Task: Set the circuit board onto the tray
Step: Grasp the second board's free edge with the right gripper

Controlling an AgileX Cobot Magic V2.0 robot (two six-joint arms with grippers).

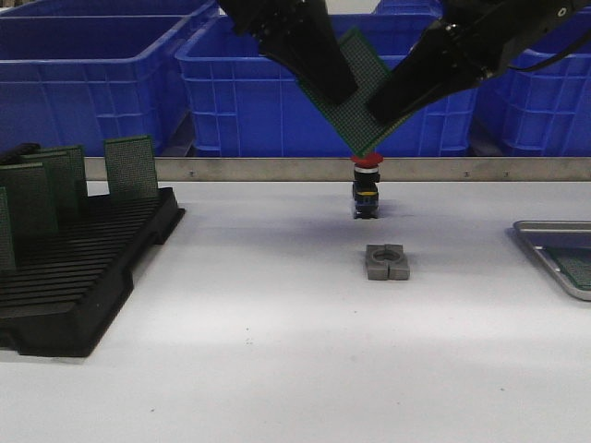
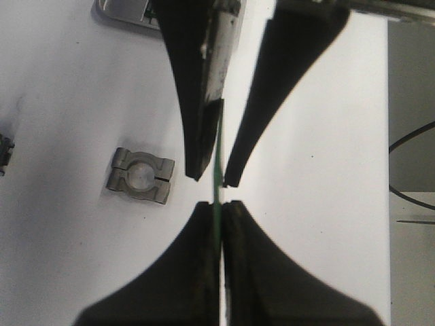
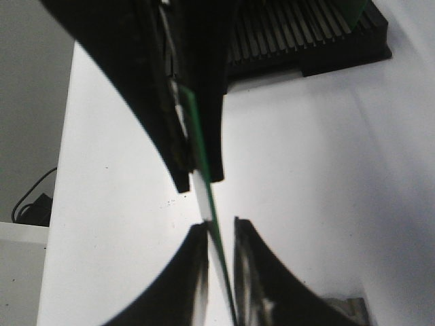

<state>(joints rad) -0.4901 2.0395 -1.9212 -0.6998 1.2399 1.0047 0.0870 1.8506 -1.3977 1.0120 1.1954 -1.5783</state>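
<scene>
A green circuit board (image 1: 355, 88) hangs tilted, high above the table's middle, between both grippers. My left gripper (image 1: 332, 88) is shut on it; in the left wrist view its jaws (image 2: 219, 204) pinch the board's edge (image 2: 217, 163). My right gripper (image 1: 383, 106) straddles the same board from the other side. In the right wrist view its jaws (image 3: 219, 224) stand slightly apart, with a gap beside the board (image 3: 204, 190). The silver-grey tray (image 1: 545, 227) lies at the table's right edge, partly cut off, with a green board in it. A corner of it shows in the left wrist view (image 2: 122, 10).
A black slotted rack (image 1: 83, 277) with several upright green boards (image 1: 129, 166) stands at left; it also shows in the right wrist view (image 3: 306, 41). A grey metal block (image 1: 387, 262) and a red-topped button (image 1: 367, 185) sit under the grippers. Blue crates (image 1: 92, 83) stand behind a metal rail (image 1: 277, 169).
</scene>
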